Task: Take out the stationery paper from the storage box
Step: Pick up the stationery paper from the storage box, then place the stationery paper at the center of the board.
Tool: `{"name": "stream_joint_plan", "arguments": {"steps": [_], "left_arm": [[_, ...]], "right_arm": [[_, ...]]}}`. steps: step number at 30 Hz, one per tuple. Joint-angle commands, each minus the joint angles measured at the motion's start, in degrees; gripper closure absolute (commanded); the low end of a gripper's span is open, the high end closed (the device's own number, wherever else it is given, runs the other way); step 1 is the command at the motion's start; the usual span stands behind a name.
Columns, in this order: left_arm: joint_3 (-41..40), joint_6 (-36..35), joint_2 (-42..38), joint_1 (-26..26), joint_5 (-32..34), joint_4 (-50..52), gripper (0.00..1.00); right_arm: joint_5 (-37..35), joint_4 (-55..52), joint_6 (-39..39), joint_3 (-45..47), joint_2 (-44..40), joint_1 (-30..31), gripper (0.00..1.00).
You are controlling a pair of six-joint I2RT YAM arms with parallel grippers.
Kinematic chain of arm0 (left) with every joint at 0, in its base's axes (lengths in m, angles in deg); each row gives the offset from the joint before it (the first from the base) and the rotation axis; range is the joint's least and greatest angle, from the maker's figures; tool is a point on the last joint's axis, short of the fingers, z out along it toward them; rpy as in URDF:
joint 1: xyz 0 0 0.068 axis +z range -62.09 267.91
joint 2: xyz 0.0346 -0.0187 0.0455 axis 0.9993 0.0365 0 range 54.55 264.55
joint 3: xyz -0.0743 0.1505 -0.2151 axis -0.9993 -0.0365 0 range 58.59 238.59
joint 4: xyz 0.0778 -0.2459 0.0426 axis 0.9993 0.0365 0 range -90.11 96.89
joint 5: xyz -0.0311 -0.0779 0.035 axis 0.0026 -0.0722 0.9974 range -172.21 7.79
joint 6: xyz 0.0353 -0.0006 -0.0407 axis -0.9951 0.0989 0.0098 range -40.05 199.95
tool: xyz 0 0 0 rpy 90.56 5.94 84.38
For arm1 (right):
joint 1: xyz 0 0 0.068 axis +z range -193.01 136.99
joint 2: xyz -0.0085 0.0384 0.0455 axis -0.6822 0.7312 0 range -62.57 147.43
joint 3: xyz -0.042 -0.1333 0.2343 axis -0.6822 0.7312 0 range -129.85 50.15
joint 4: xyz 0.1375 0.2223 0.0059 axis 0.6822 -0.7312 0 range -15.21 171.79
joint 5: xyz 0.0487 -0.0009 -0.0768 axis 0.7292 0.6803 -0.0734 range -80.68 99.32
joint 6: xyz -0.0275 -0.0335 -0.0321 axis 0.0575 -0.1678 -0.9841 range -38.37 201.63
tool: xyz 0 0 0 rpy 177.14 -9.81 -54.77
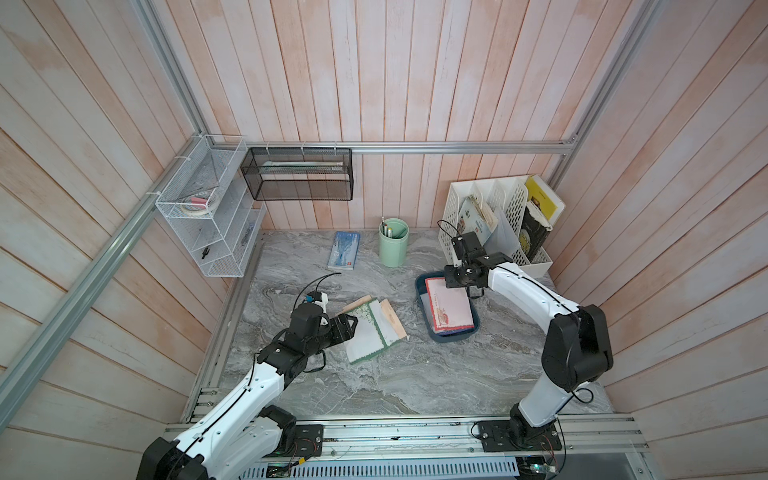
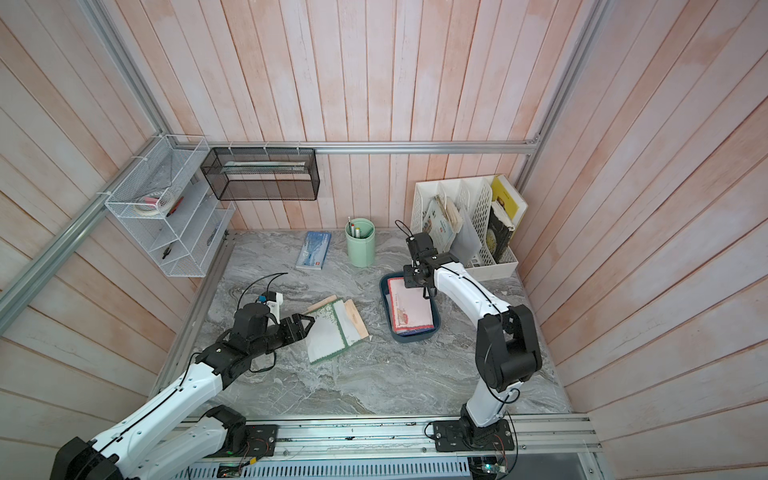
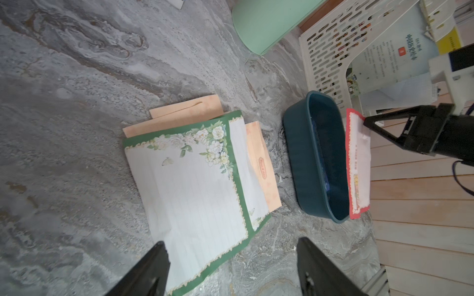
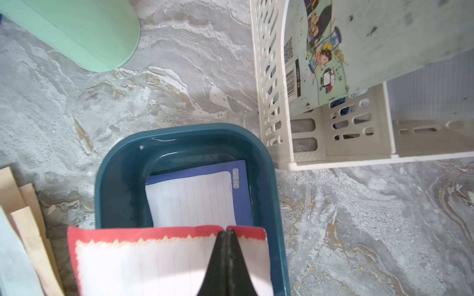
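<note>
Red-bordered, light and floppy, the stationery sheet (image 4: pixel 141 261) suits the edge pinch the right gripper (image 4: pixel 227 231) holds shut on it; the left gripper (image 3: pixel 230 242) gapes empty.

One storage box (image 4: pixel 115 179). In or over it: one red-bordered sheet (image 4: pixel 143 261), one blue-bordered sheet (image 4: pixel 195 202). Beside the box: two green-bordered sheets (image 3: pixel 195 194), at least two tan kraft envelopes (image 3: pixel 184 107). Behind the box: one pen cup (image 1: pixel 393 249), one file organiser (image 1: pixel 451 208), one blue-and-white packet (image 1: pixel 344 250).
</note>
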Motion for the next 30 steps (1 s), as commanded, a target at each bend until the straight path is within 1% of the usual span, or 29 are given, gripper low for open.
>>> {"name": "stream_joint_plan", "arguments": {"steps": [1, 2, 6, 9, 14, 17, 22, 28, 29, 30], "left_arm": [[1.6, -0.1, 1.1, -0.5, -6.7, -8.6, 0.19], [1.2, 0.1, 1.4, -0.7, -9.0, -11.9, 0.19], [-2.3, 3.8, 5.4, -1.7, -17.2, -31.2, 0.15], [-0.6, 3.2, 10.7, -4.9, -17.6, -37.7, 0.15], [5.5, -0.7, 19.6, -10.8, -15.0, -37.7, 0.15], [7.7, -1.9, 23.1, -12.8, -14.2, -39.0, 0.15], [9.4, -1.9, 27.1, -13.7, -13.3, -41.2, 0.15], [11.4, -1.5, 31.6, -14.3, -13.8, -42.9, 0.16], [11.6, -1.5, 32.1, -14.4, -13.8, -43.1, 0.18], [11.6, -1.5, 32.5, -14.4, -13.9, -43.5, 0.22]], "right_arm": [[-1.4, -3.3, 0.4, -1.2, -1.9, 0.7, 1.0], [-1.5, -3.7, 0.4, -1.6, -2.6, 0.9, 1.0], [-1.0, -5.0, 0.9, -3.2, -4.7, 2.8, 1.0], [-0.6, -5.6, 1.7, -4.5, -5.7, 5.2, 1.0], [-0.3, -5.7, 3.5, -6.2, -5.9, 8.8, 1.0], [-0.5, -6.1, 4.4, -7.2, -5.6, 10.8, 1.0], [-0.5, -6.4, 5.3, -8.7, -5.5, 14.0, 1.0], [-0.1, -6.1, 6.0, -9.4, -5.0, 16.0, 1.0], [0.2, -6.1, 6.1, -9.3, -5.0, 16.3, 1.0], [0.3, -6.1, 6.1, -9.4, -4.9, 16.7, 1.0]]}}
